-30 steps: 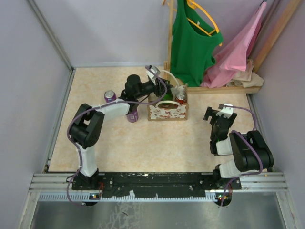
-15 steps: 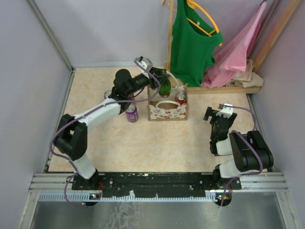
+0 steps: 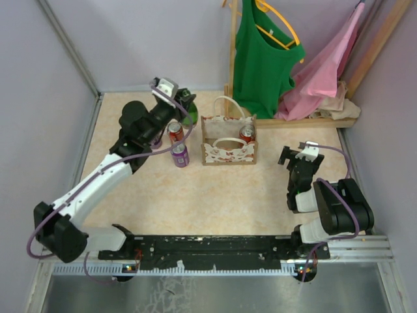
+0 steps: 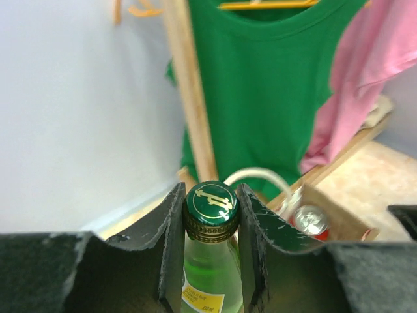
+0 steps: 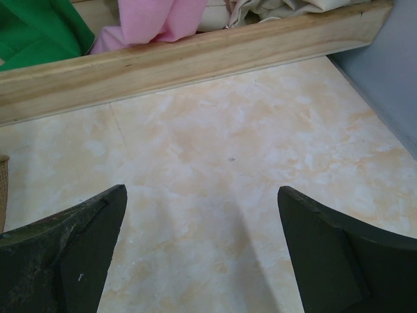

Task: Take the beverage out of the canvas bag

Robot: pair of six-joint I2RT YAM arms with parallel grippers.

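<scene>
Beverage (green bottle [image 4: 210, 267]), gripped at the neck by the left fingers [image 4: 171, 248], hangs outside the canvas bag [image 3: 228, 154], to its left; right fingers [image 5: 65, 254] gape empty. The carry-away step is in hand. The next move likely calls for lowering it upright onto the tabletop [image 3: 215, 195], clear of the cans [image 3: 174, 130].

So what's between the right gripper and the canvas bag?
Nothing: in the top view, only bare tabletop runs from the right gripper to the canvas bag.

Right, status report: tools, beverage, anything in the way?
Left tool shut on green bottle, outside canvas bag. Right tool open. Red can, purple can close by.
</scene>
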